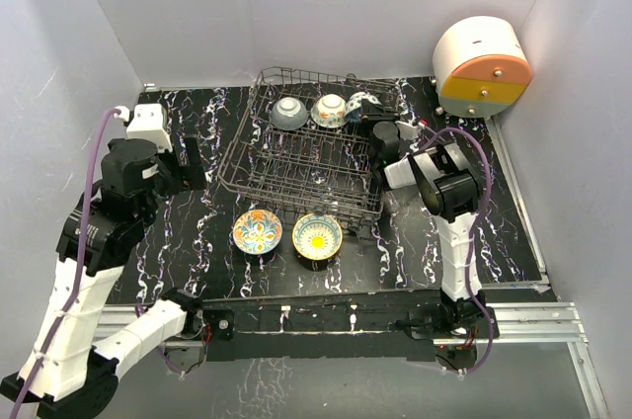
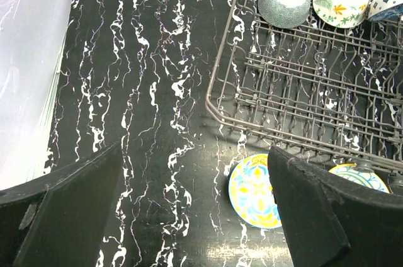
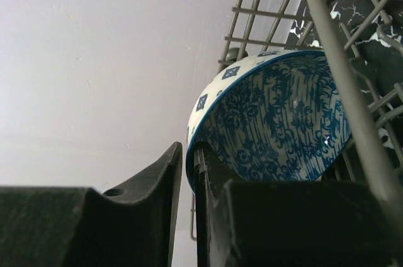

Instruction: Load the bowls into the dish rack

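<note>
The dark wire dish rack (image 1: 296, 157) stands mid-table. In its back row the speckled grey bowl (image 1: 289, 113) and the orange-green floral bowl (image 1: 330, 111) lie upside down and the blue bowl (image 1: 361, 103) stands on edge. My right gripper (image 1: 380, 132) is at the rack's back right corner, its jaws pinching the rim of the blue bowl (image 3: 277, 122). The orange-blue floral bowl (image 1: 257, 231) and the yellow sunflower bowl (image 1: 317, 236) sit upright on the table in front of the rack. My left gripper (image 1: 188, 174) is open and empty above the table left of the rack, and the orange-blue bowl (image 2: 252, 188) is by its right finger.
A round white, orange and yellow container (image 1: 481, 68) stands at the back right corner. White walls enclose the table on three sides. A metal rail (image 1: 326, 315) runs along the front edge. Rack wires (image 3: 340, 90) run close beside the right gripper.
</note>
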